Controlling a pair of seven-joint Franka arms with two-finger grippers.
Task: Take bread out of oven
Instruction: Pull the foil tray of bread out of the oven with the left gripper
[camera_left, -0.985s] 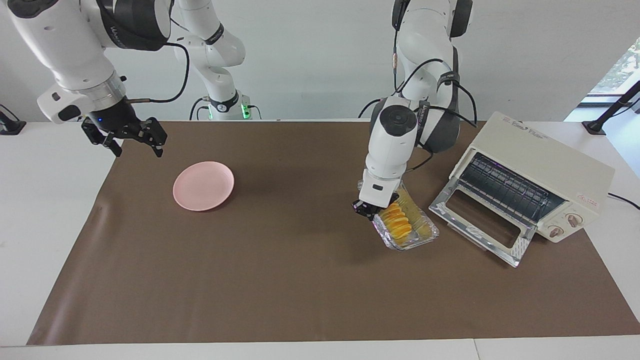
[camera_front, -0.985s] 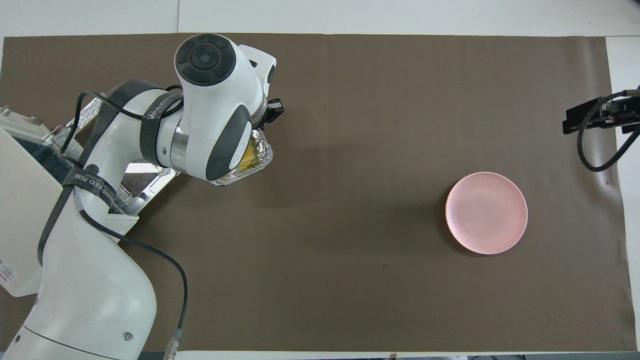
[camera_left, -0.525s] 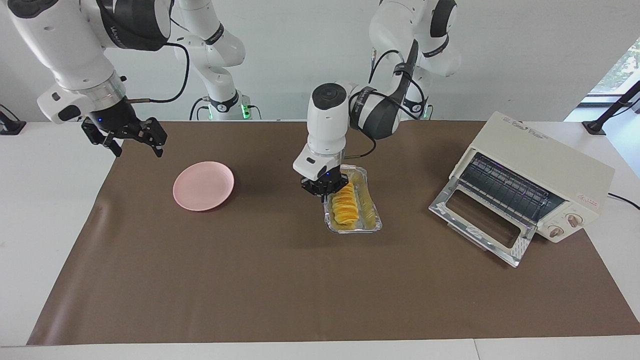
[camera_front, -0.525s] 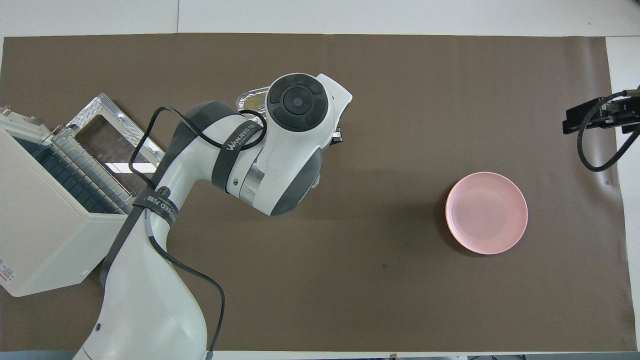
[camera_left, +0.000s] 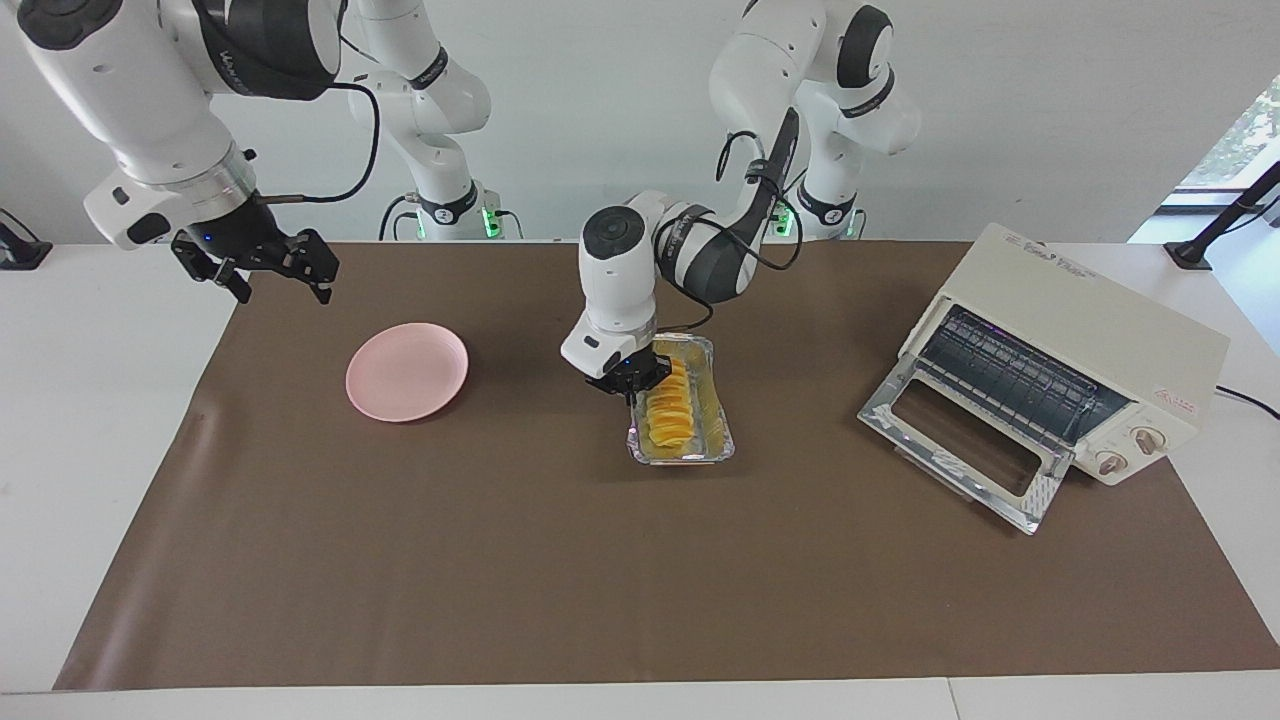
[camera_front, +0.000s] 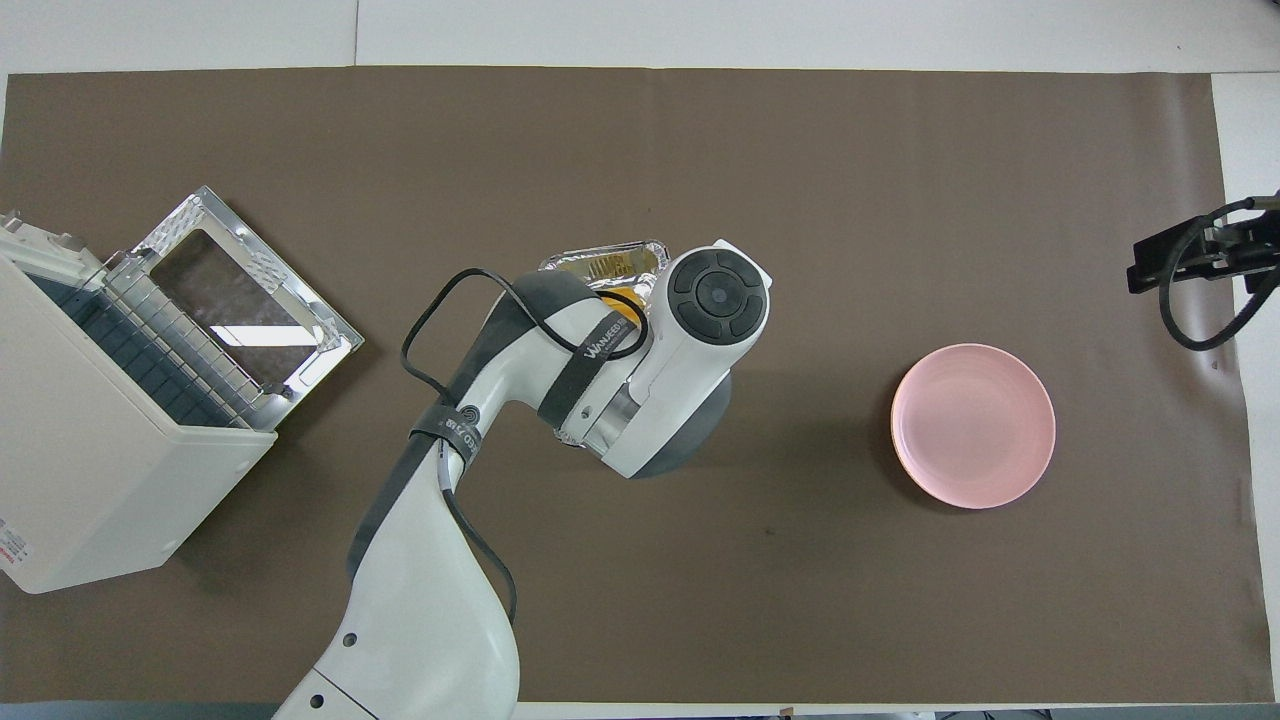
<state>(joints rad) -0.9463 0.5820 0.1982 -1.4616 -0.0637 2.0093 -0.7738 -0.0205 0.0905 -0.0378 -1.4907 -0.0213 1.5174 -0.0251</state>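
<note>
The left gripper (camera_left: 630, 383) is clamped on the long rim of the foil tray (camera_left: 718, 432), on the side toward the right arm's end of the table, over the middle of the brown mat (camera_left: 560, 560). The bread (camera_left: 668, 412) lies lengthwise in that tray, well apart from the oven (camera_left: 1085, 330), which stands at the left arm's end with its door (camera_left: 962, 445) folded down flat onto the mat and its wire rack (camera_left: 1010, 375) bare. A wide strip of open mat separates the tray from the door's edge, and another separates it from the pink plate (camera_left: 407, 371). The right gripper (camera_left: 262, 265) waits with its fingers spread, over the mat's edge at the right arm's end, near the plate. The mat's strip along the edge farthest from the robots holds only bare surface.
</note>
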